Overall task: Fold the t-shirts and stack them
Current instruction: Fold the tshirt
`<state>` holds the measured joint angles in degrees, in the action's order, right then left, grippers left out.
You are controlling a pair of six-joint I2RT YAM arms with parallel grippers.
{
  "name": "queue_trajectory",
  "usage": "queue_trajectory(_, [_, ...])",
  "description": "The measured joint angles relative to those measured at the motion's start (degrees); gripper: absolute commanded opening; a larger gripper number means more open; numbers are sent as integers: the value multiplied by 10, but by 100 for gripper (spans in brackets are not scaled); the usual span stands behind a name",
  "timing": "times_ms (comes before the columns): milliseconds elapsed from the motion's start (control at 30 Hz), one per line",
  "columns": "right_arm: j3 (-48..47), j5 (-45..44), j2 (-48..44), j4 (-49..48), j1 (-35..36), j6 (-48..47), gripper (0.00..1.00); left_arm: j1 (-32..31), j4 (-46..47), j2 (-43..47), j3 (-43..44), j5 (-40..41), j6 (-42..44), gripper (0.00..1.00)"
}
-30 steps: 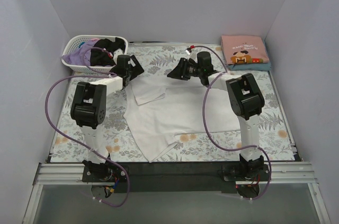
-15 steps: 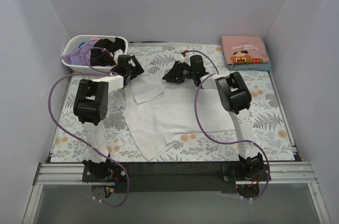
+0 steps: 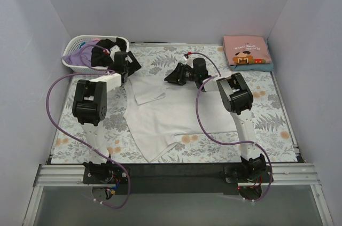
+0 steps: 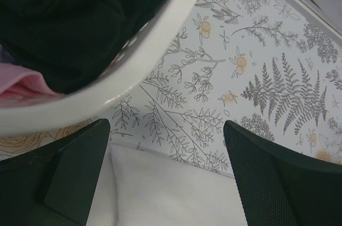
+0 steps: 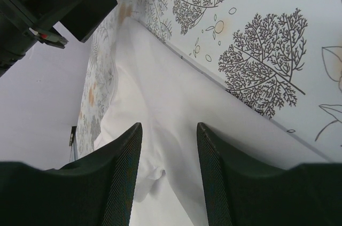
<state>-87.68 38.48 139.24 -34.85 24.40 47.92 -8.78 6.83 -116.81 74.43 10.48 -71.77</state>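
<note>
A white t-shirt (image 3: 171, 114) lies spread, partly folded, on the floral cloth mid-table. My left gripper (image 3: 129, 62) hovers open over its far-left corner, beside the basket. In the left wrist view its jaws (image 4: 166, 143) stand wide, with the white shirt's edge (image 4: 171, 194) below and nothing between them. My right gripper (image 3: 173, 75) hangs over the shirt's far edge. Its jaws (image 5: 169, 130) are open, with white cloth (image 5: 160, 92) lying beneath them. A folded pink printed tee (image 3: 246, 49) rests on a teal one (image 3: 265, 67) at the back right.
A white slotted basket (image 3: 72, 60) stands at the back left, holding black (image 3: 107, 44) and lavender (image 3: 83, 57) tees. Its rim (image 4: 155, 49) runs just beyond my left fingers. Grey walls enclose the table on three sides. Purple cables loop off both arms.
My right gripper has slid left along the white shirt's far edge. My left gripper has edged slightly toward the basket. Neither gripper's jaws have changed.
</note>
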Motion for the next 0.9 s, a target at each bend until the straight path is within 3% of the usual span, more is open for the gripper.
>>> queue_trajectory(333, [0, 1, 0, -1, 0, 0, 53, 2, 14, 36, 7, -35, 8, 87])
queue_trajectory(633, [23, -2, -32, 30, -2, -3, 53, -11, -20, 196, -38, -92, -24, 87])
queue_trajectory(767, [54, -2, -78, 52, -3, -3, 54, -29, -22, 246, -100, -125, -45, 81])
queue_trajectory(900, [69, 3, -127, 53, 1, -1, 54, -46, -41, 232, -155, -151, -69, 72])
